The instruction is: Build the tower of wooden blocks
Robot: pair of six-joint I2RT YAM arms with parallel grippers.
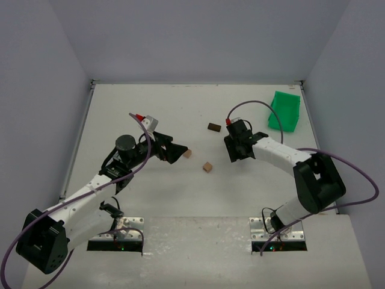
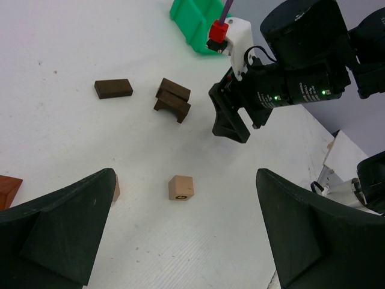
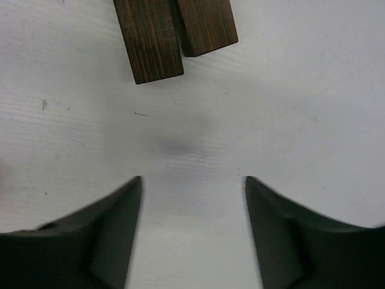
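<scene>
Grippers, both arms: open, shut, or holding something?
Left gripper: open, holding nothing.
Right gripper: open, holding nothing; dark brown wooden blocks lie ahead, untouched.

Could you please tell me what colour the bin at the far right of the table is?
The bin is bright green, clearest in the top external view.

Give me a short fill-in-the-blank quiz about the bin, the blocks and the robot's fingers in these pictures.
1. The plastic bin is ___ in colour.
2. The left arm's fingers and the right arm's fingers are ___ rather than shut.
3. In the right wrist view, ___ dark brown blocks lie side by side.

Missing words: green; open; two.
</scene>
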